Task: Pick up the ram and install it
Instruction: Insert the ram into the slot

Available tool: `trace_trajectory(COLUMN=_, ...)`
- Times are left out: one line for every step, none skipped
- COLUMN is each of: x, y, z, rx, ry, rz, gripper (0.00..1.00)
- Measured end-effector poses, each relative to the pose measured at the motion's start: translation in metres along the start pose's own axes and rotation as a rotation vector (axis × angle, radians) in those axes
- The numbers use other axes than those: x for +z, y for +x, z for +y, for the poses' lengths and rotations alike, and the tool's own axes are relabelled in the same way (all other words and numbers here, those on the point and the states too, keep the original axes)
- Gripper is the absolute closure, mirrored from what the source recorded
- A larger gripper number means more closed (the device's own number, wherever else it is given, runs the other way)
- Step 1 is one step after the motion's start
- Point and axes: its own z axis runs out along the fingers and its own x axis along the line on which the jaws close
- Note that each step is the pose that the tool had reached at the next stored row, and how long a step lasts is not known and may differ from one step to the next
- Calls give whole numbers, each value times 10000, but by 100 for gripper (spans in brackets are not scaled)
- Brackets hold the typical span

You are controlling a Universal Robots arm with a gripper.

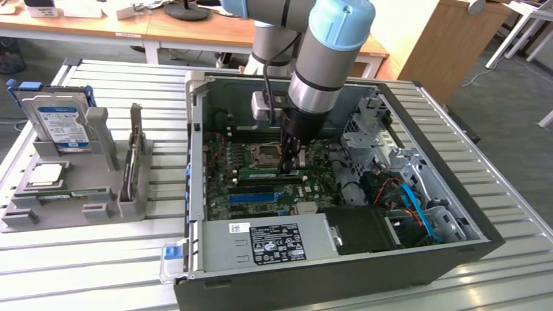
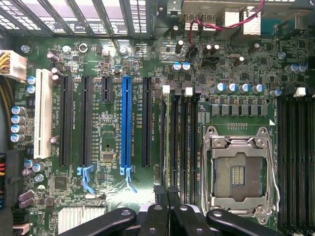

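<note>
Item: gripper (image 1: pixel 292 167) — fingers pressed together, set at the exterior view's right end of the ram (image 1: pixel 266 173); whether the ram is pinched cannot be told. The ram is stood on edge in a memory slot, between CPU socket (image 1: pixel 261 154) and blue slot (image 1: pixel 256 192) — case wall (image 1: pixel 197 149) well apart.

Ram (image 1: pixel 273 173): long narrow green board stick, white label strip along face, small dark chips.
Pose: stands upright on long edge, label face toward exterior view's bottom. Long axis runs roughly along exterior view's left-right.
Place: inside open computer case (image 1: pixel 197 162), on motherboard (image 1: pixel 226 194), just beside processor socket (image 1: pixel 261 153), at memory slots (image 2: pixel 179 147).
Seating: cannot tell whether pushed fully home in slot.
Hold: gripper (image 1: pixel 291 167) set at stick's end at exterior view's right; fingers closed, no pinch on it to be seen.
</note>
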Motion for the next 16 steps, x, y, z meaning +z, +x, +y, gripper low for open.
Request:
trace_trajectory(x=0, y=0, z=0, rx=-1, ry=0, rz=1, gripper=88)
trace_trajectory(x=3, y=0, z=0, rx=0, ry=0, rz=-1, gripper=88)
trace_trajectory(x=4, y=0, z=0, rx=0, ry=0, rz=0, gripper=88)
trace_trajectory(x=4, y=0, z=0, rx=0, ry=0, rz=0, gripper=88)
trace_trajectory(x=4, y=0, z=0, rx=0, ry=0, rz=1, gripper=88)
trace_trajectory(x=4, y=0, z=0, rx=0, ry=0, rz=0, gripper=88)
trace_trajectory(x=4, y=0, z=0, rx=0, ry=0, rz=0, gripper=88)
trace_trajectory(x=4, y=0, z=0, rx=0, ry=0, rz=1, gripper=88)
trace_trajectory(x=6, y=0, z=0, rx=0, ry=0, rz=0, gripper=88)
trace_trajectory(x=8, y=0, z=0, rx=0, ry=0, rz=-1, gripper=88)
trace_trajectory(x=8, y=0, z=0, rx=0, ry=0, rz=0, gripper=88)
trace_trajectory(x=8, y=0, z=0, rx=0, ry=0, rz=1, gripper=88)
trace_trajectory(x=8, y=1, z=0, rx=0, ry=-1, rz=2, gripper=88)
trace_trajectory(x=11, y=0, z=0, rx=0, ry=0, rz=0, gripper=88)
trace_trajectory(x=13, y=0, z=-1, rx=0, ry=1, rz=-1, gripper=88)
trace_trajectory(x=13, y=0, z=-1, rx=0, ry=0, rz=0, gripper=88)
